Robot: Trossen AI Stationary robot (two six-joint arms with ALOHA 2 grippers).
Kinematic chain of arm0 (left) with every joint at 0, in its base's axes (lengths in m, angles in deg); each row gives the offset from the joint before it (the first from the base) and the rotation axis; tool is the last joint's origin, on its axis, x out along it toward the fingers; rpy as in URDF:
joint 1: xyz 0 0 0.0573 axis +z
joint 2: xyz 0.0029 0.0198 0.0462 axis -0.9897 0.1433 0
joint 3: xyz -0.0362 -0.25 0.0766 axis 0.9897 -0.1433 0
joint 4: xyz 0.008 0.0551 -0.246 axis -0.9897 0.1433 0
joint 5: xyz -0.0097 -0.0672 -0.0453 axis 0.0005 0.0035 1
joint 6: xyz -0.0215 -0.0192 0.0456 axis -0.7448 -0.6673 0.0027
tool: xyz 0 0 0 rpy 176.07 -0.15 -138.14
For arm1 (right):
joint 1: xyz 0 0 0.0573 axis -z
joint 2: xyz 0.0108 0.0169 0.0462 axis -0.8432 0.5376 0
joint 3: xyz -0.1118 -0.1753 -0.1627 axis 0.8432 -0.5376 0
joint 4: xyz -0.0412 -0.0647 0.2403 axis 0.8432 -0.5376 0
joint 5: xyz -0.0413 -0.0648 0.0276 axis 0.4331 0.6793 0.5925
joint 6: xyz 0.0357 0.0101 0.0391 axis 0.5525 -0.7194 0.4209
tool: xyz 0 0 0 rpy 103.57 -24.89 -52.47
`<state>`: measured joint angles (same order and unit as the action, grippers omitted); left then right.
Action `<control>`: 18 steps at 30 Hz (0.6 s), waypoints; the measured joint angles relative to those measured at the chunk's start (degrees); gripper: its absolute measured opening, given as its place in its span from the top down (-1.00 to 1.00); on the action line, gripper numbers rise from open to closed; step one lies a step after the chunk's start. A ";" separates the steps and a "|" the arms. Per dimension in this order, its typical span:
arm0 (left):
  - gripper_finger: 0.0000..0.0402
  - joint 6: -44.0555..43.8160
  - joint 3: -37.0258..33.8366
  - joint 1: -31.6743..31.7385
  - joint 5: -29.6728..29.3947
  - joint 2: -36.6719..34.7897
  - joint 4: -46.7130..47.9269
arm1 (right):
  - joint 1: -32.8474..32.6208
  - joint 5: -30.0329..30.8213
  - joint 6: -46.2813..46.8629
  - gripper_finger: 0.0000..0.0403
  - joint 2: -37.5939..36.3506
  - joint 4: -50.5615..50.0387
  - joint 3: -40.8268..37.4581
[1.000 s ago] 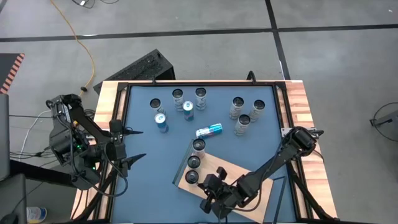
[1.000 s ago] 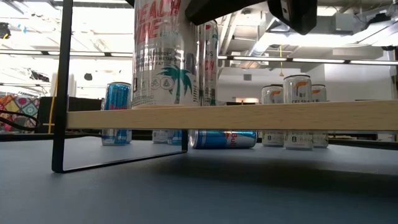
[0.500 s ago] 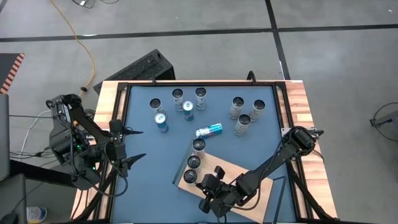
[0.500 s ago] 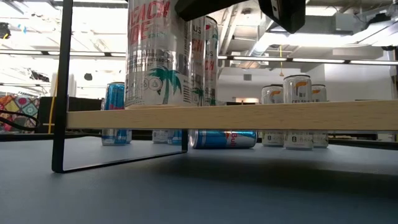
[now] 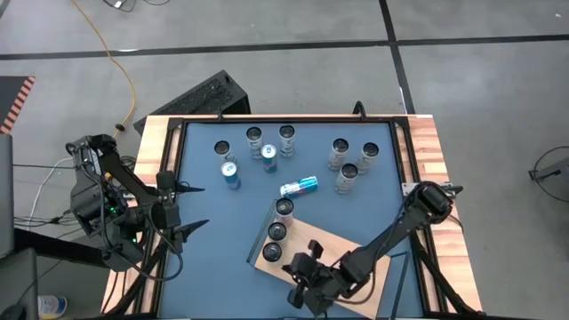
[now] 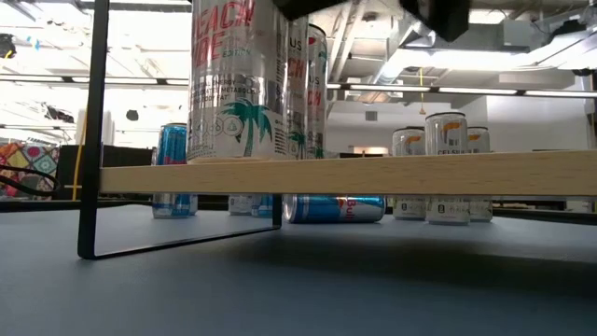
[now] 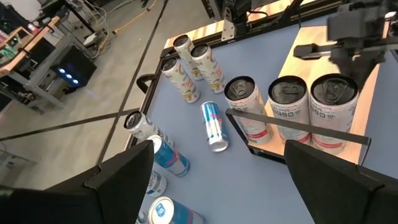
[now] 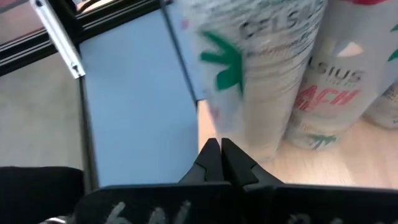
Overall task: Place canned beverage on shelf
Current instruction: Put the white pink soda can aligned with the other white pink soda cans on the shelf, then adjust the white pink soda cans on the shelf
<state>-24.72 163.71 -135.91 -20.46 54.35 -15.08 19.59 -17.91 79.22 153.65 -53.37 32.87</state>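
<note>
Right claw [image 5: 304, 286] fully closed, empty, over shelf [image 5: 356, 280] beside three upright cans [image 5: 274, 253] on it. Left claw [image 5: 191, 206] wide open, empty, at worktop [image 5: 222, 231] left edge.

A lab or workshop: bare concrete floor [image 5: 293, 71], exposed ceiling ducts [image 6: 410, 56], cluttered workbenches [image 7: 37, 56].

Twelve cans [image 5: 342, 177] — one shelf [image 5: 356, 258]

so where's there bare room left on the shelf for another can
The shelf is bare on its whole stretch right of the three standing cans. The right gripper, shut, hovers beside them, so that left end is crowded.
</note>
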 joint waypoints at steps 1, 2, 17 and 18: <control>-0.73 0.02 0.00 0.01 -0.01 0.00 0.00 | -0.09 0.14 0.00 1.00 0.00 0.02 0.00; -0.73 0.11 0.00 0.01 -0.01 0.00 0.00 | -0.10 0.09 0.02 1.00 0.00 0.04 0.00; -0.73 0.24 0.00 0.01 -0.09 0.00 0.06 | 3.03 -4.67 -2.45 1.00 0.00 0.22 0.00; -0.73 0.24 0.00 0.01 -0.09 0.00 0.16 | 2.75 -4.64 -2.47 1.00 0.00 0.22 0.00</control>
<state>-24.48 163.71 -135.90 -20.55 54.35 -14.92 22.34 -22.55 76.75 153.65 -53.15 32.87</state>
